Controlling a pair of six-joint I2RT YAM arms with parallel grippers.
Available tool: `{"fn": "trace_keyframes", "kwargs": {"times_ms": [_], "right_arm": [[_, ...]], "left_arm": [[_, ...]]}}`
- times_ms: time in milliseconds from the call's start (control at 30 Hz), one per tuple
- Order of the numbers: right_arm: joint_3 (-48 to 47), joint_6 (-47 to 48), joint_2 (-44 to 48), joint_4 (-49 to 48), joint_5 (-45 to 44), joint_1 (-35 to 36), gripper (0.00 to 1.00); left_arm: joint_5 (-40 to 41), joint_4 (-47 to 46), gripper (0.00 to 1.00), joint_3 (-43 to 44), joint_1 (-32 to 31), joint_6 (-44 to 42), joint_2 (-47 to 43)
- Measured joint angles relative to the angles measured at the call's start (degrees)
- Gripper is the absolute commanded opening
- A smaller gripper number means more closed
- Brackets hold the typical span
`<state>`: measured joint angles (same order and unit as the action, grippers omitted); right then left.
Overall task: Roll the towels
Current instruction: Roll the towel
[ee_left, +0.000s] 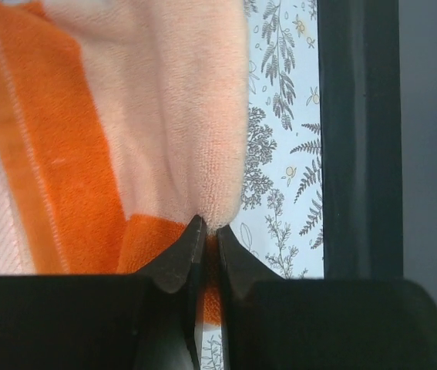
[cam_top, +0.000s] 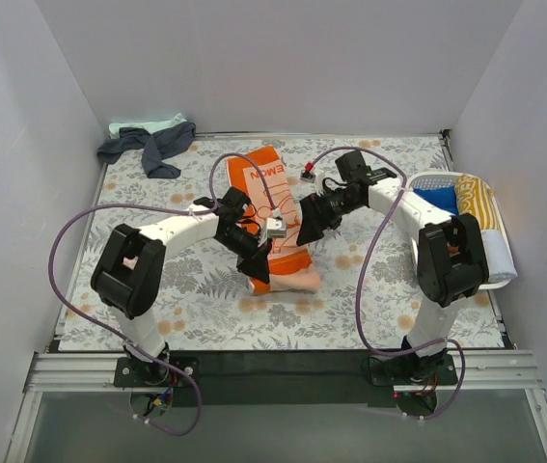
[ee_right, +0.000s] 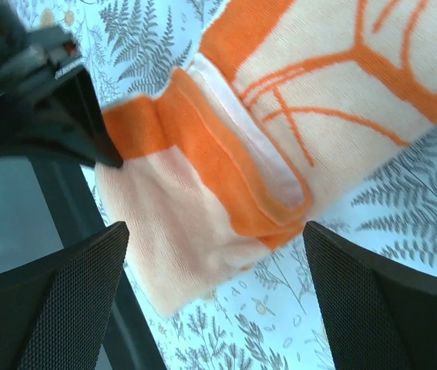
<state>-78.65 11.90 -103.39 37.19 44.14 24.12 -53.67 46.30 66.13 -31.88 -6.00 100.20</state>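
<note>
At the near end of the orange towel (cam_top: 275,207), around 6 o'clock from the middle of the floral covering (cam_top: 196,289), the left gripper (cam_top: 259,278) has its fingertips pressed together on the cloth. Its wrist view shows them nipping the soft pale peach edge of the orange towel (ee_left: 64,154). That near end is turned over into a loose fold, so the peach underside faces up beside bright orange bands. Just beyond, the right gripper (cam_top: 308,228) hangs over the towel's right edge with its fingers spread wide, holding nothing. Its camera shows the fold's orange hem and a white strip. The rest of the towel lies flat toward 12 o'clock, with orange lettering on top. At 3 o'clock the white basket (cam_top: 497,282) holds a blue towel (cam_top: 437,199), a yellow-striped towel (cam_top: 479,198) and a pale grey towel (cam_top: 498,258). Far off at 10 o'clock a navy towel (cam_top: 153,149) lies crumpled against a mint green towel (cam_top: 146,125).
</note>
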Motion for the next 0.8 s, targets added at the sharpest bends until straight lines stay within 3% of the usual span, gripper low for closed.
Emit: {"fn": "trace_keyframes", "kwargs": {"times_ms": [200,433,800], "right_arm": [[2.4,3.3,1.0,1.8,2.1,-2.5,0.98],[5.4,4.9,2.1,2.3,5.6,-2.0,0.95],[8.7,4.4,1.7,-1.2,7.2,1.5,0.97]], "left_arm": [[-4.1,1.9,0.02,4.8,6.8,0.3,9.2],[-5.9,3.2,0.03,8.7,9.5,0.8,17.4],[-7.2,5.5,0.04,12.9,10.3,2.4,21.4]]}}
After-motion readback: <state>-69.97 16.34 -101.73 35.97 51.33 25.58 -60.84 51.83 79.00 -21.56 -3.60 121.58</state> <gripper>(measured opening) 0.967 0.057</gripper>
